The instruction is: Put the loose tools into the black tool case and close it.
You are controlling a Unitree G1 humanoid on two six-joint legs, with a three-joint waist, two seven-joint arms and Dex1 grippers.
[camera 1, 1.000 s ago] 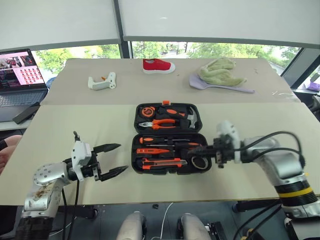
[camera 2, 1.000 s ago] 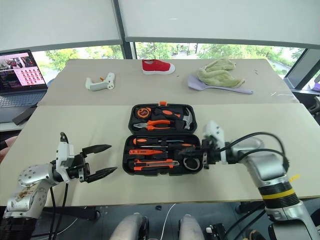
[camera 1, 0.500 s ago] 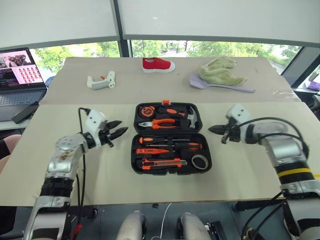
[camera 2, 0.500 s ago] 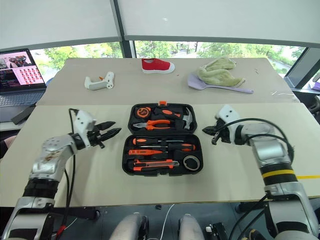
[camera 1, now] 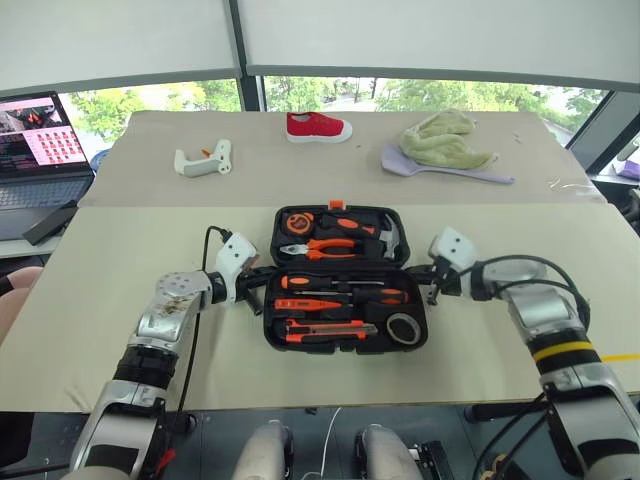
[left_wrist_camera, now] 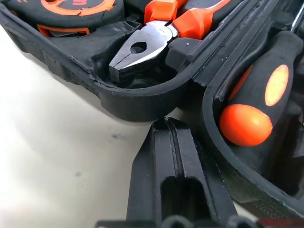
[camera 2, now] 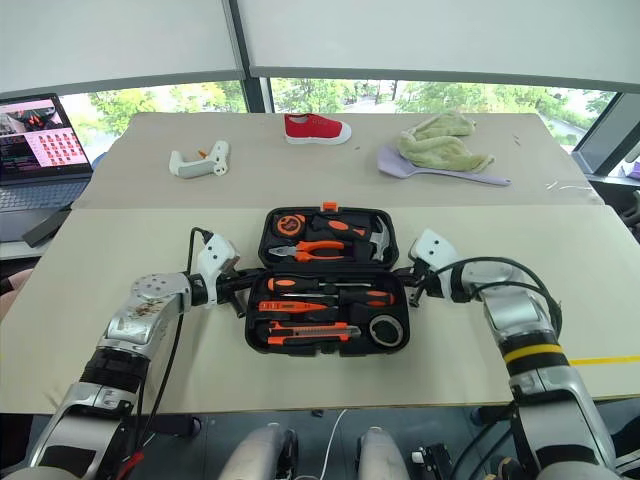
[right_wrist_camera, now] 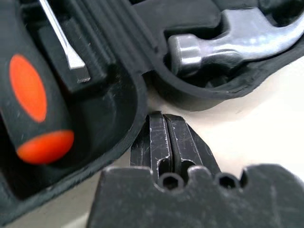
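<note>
I've got the black tool case (camera 1: 345, 278) lying open and flat in the middle of the near table (camera 1: 120, 300), and both arms are down at its hinge line, 1 on each side. My left gripper (left_wrist_camera: 167, 124) has its 2 black fingers pressed tight together with nothing between them, the tip sitting in the notch where the 2 halves of the case meet on its left edge, right up against the plastic. My right gripper (right_wrist_camera: 164, 118) is pinched flat too, empty, its tip tucked into the same notch on the case's right edge. Looking inside, the near half holds the 2 orange-and-black-handled screwdrivers (camera 1: 335, 284), the slim orange tester screwdriver (camera 1: 305, 303), the orange-black utility knife (camera 1: 325, 328) along the front, and the small dark grey tape roll (camera 1: 402, 326) in the front right corner. The far half carries the orange-handled pliers (camera 1: 325, 246), the hammer (camera 1: 390, 238) at its right end and an orange and black tape measure (camera 1: 296, 220) at the far left; the orange latch (camera 1: 333, 204) sticks out at the far rim. From the left wrist I see the plier nose just past my fingertip; from the right wrist, the hammer head. On the far table sit the white gun-shaped tool (camera 1: 203, 161), a red shoe (camera 1: 318, 127) and a green cloth (camera 1: 444, 141), with the laptop (camera 1: 38, 140) off to the left.
</note>
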